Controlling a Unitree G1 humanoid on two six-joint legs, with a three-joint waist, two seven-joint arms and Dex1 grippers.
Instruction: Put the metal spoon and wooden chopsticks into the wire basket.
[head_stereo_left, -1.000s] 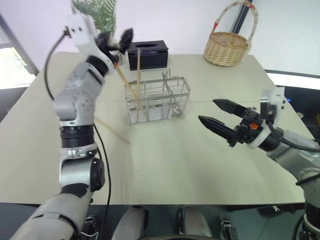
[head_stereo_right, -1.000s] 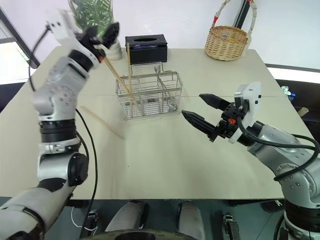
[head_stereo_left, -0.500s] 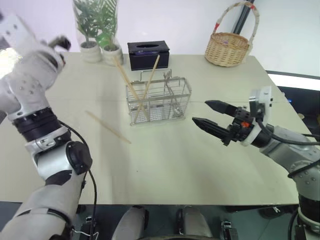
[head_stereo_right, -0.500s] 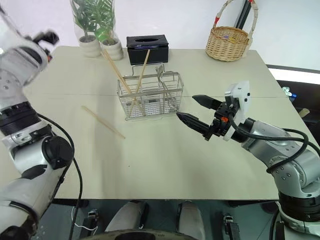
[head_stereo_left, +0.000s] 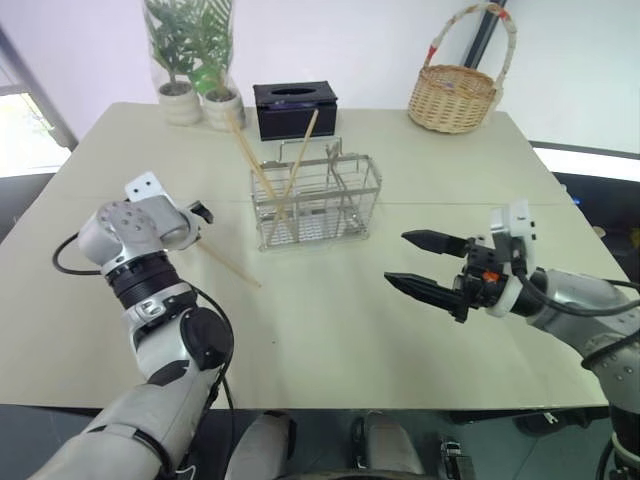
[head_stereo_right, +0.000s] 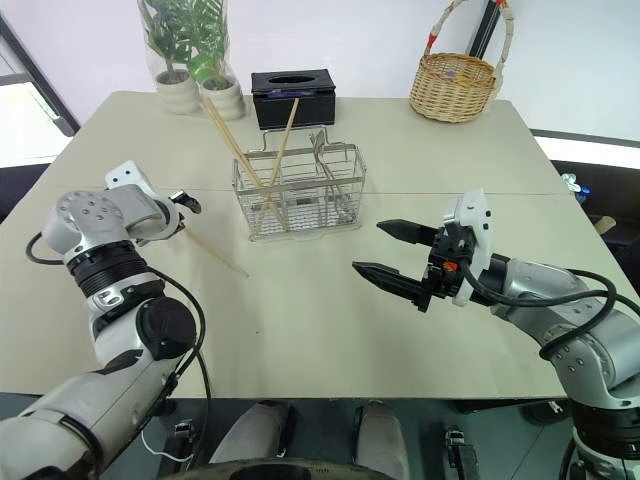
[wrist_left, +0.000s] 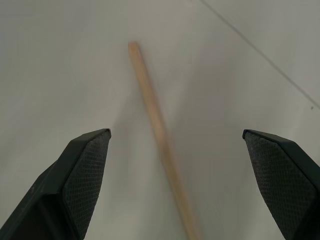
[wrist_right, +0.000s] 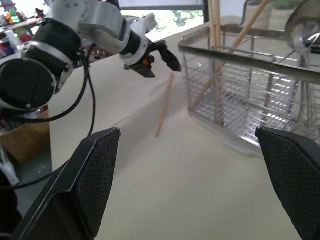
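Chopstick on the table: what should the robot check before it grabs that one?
1. Left gripper open: ok.
2. Loose chopstick lies between its fingers: ok.
3. Fingers touching the stick yet: not ok, apart.
4. Wire basket upright, with three chopsticks leaning in it: ok.
5. Metal spoon in the basket: ok.
6. Right gripper open and away from the stick: ok.
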